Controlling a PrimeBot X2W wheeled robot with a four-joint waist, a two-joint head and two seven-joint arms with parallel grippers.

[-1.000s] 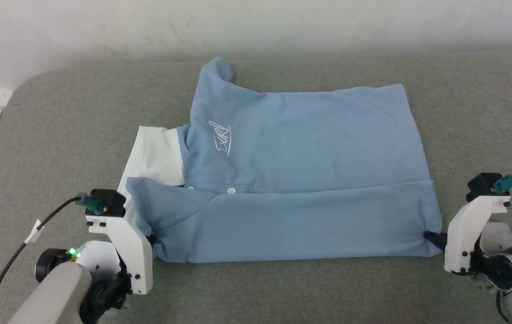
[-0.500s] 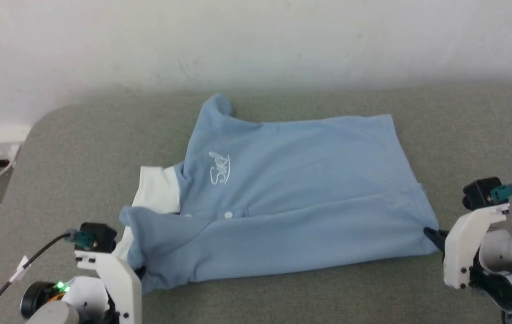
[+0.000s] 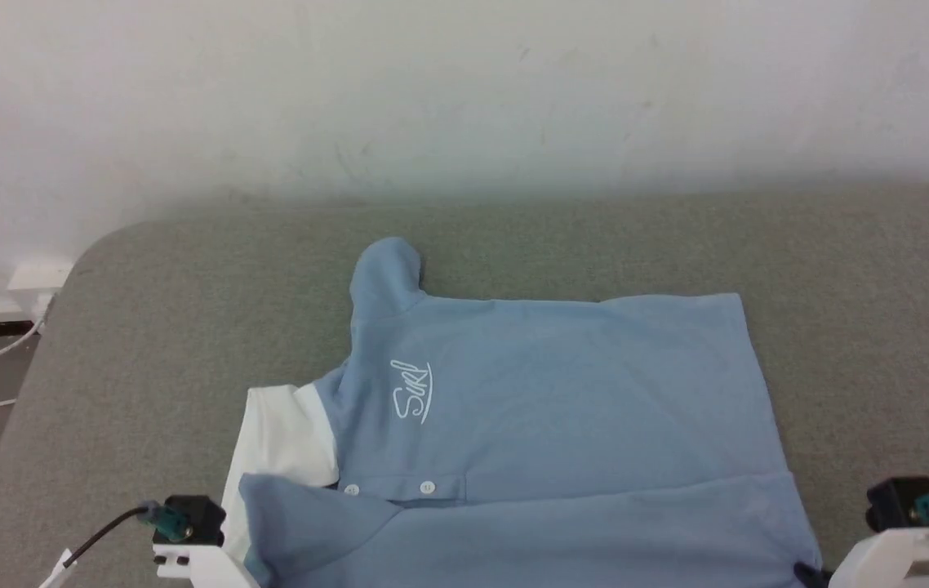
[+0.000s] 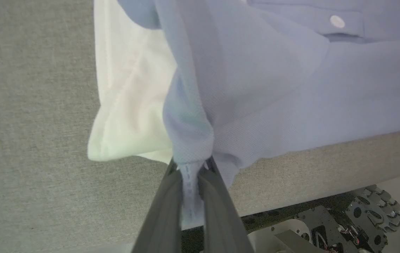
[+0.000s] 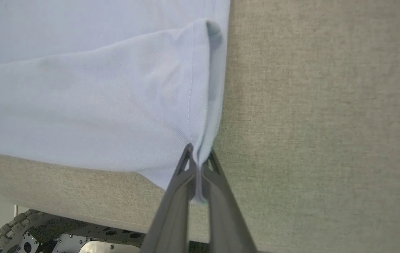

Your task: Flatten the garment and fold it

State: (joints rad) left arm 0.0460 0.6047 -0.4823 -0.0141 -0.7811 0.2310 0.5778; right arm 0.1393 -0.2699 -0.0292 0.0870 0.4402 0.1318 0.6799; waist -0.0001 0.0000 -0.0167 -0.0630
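While the blue shirt [image 3: 562, 408] lies on the grey bench [image 3: 187, 327] with its near side folded over, my left gripper [image 4: 189, 167] has its jaws squeezed together on a bunch of cloth by the white collar [image 4: 126, 105]. My right gripper [image 5: 197, 154] has its jaws squeezed together on the hem corner at the other end, near the bench edge.

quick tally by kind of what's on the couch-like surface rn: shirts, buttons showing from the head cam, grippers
garment: 1
white buttons: 2
grippers: 2, the left gripper and the right gripper, both shut on the garment
total: 5
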